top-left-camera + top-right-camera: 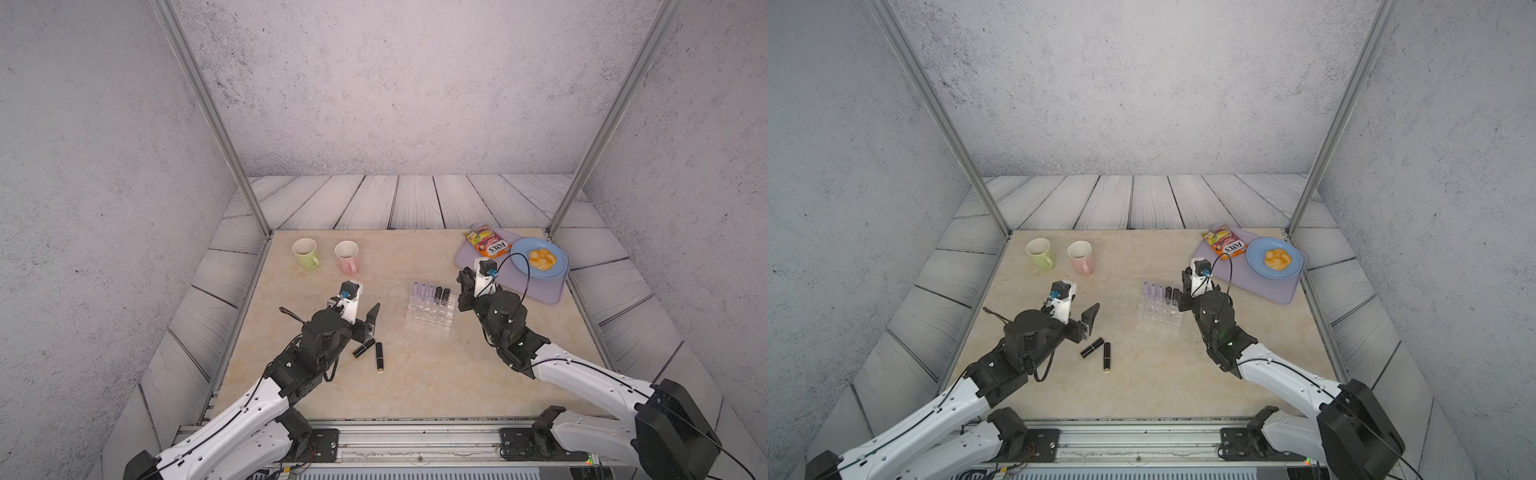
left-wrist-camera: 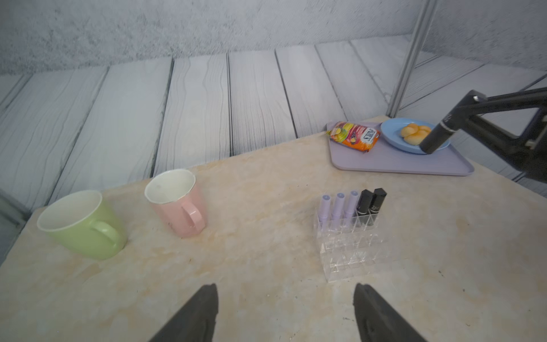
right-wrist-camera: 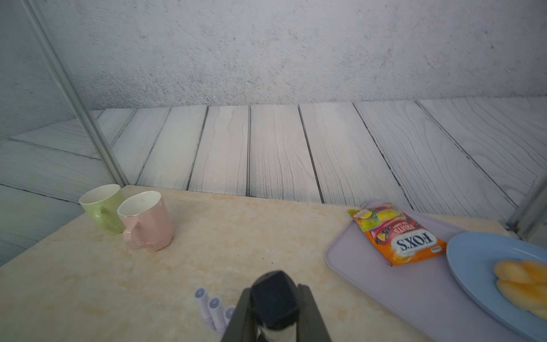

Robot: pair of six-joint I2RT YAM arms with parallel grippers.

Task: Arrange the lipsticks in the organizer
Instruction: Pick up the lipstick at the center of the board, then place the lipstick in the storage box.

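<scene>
Beige marbled tabletop point(image 1: 415, 386) enclosed by grey speckled walls and a pale plank backdrop. Small clear plastic organizer point(image 1: 430, 316) with a grid of square cells stands right of centre. Its far row holds three pale lilac lipstick tubes point(image 2: 339, 204) and two glossy black lipstick tubes point(image 2: 371, 201), all upright; the nearer rows are empty.

Right gripper point(image 3: 275, 291) is clamped on a held black lipstick tube point(image 2: 437, 139), tilted above the table just beside the organizer's far right corner. Left gripper point(image 2: 285, 288) stands wide apart with nothing between its fingers, near two loose black lipstick tubes point(image 1: 379, 356) that lie flat and close together on the tabletop.

Step in hand, as judged: seating the held tube. This is best done by bringing the tube upright first and centring its base over a vacant cell beside the black pair. It should then go straight down and be released only once the base sits inside. The clear cell walls are hard to see, the light organizer may slide, and brushed neighbours could topple. Whether the far row has a cell left cannot be told.
</scene>
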